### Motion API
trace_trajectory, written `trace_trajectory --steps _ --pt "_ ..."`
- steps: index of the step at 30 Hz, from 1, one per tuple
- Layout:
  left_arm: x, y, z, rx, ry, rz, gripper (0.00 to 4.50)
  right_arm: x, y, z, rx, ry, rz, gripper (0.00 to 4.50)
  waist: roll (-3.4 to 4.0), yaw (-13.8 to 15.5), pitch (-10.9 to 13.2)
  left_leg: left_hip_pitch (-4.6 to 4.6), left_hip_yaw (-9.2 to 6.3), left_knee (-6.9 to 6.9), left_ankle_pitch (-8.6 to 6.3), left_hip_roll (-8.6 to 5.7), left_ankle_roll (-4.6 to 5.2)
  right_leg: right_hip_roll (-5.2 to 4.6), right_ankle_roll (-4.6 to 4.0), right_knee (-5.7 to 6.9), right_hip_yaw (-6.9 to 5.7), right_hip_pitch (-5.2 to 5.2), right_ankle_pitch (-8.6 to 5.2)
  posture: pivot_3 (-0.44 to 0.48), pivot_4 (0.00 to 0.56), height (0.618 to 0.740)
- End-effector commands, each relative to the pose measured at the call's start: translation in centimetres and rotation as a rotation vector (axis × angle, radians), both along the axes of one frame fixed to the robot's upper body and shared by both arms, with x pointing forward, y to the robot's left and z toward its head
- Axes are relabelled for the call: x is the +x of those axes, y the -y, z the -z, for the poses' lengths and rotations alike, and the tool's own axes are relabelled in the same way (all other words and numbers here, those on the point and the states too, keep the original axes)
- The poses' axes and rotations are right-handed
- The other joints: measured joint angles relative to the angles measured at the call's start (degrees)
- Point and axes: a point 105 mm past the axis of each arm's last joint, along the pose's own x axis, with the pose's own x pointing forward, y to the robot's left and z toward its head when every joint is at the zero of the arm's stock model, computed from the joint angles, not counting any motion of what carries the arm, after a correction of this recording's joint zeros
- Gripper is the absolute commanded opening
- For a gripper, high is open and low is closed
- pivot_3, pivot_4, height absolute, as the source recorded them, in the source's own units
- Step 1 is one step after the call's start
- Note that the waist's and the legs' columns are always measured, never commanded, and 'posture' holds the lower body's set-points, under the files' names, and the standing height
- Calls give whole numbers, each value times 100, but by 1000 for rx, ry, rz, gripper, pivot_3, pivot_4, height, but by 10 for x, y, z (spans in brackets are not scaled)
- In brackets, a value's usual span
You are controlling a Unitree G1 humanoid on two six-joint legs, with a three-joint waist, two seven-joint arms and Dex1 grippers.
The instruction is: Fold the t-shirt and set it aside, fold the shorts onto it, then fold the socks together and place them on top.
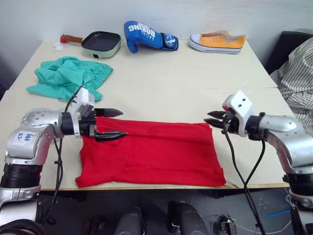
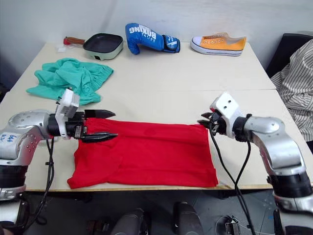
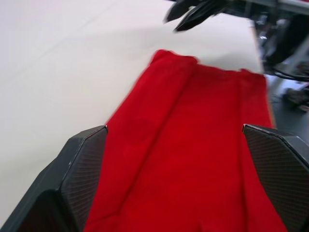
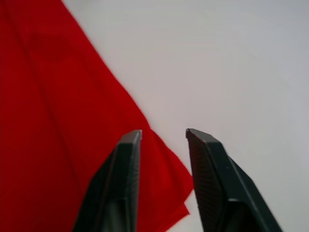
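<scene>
1. The left pincer [image 1: 115,124] is spread wide over the t-shirt's [image 1: 156,154] left far corner, holding nothing.
2. The right pincer [image 1: 212,117] stands part open, empty, at the far right corner of the cloth.
3. The t-shirt lies flat at the worktop's [image 1: 195,78] near edge, its long axis running left to right.
4. The shorts [image 1: 68,76] sit crumpled at far left.

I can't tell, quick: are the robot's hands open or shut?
Left gripper: open, holding nothing, over the red t-shirt.
Right gripper: open, at the t-shirt's far corner.
</scene>
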Motion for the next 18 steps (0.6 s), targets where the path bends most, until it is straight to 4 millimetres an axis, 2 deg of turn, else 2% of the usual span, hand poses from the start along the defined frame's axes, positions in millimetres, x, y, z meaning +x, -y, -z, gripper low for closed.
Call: trace_trajectory --steps 1,5,6,11,18 --pt "-7 11 -5 45 30 121 4500 14 -1 5 -38 -30 -29 2863 0 4 0 -2 1 0 1 0 2 0 0 0 0 0 0 0 150 740" --pt "-7 19 -7 62 55 165 4500 29 -9 15 -49 -67 -31 4266 0 6 0 -10 1 0 1 0 2 3 1 2 -1 -4 0 0 150 740" --pt "-6 20 -7 64 63 168 4500 32 -11 17 -37 -81 -29 4471 0 6 0 -10 1 0 1 0 2 3 1 2 -1 -5 0 0 150 740" --pt "-4 26 -7 67 112 159 4500 35 -18 34 -61 -168 -48 4471 0 5 0 -13 0 2 2 0 1 3 2 1 -3 -4 1 0 150 740" --pt "2 26 -8 63 153 124 4500 37 -22 38 -95 -177 -96 2123 0 6 0 -10 -2 6 2 0 1 3 3 2 -4 0 2 0 150 740"
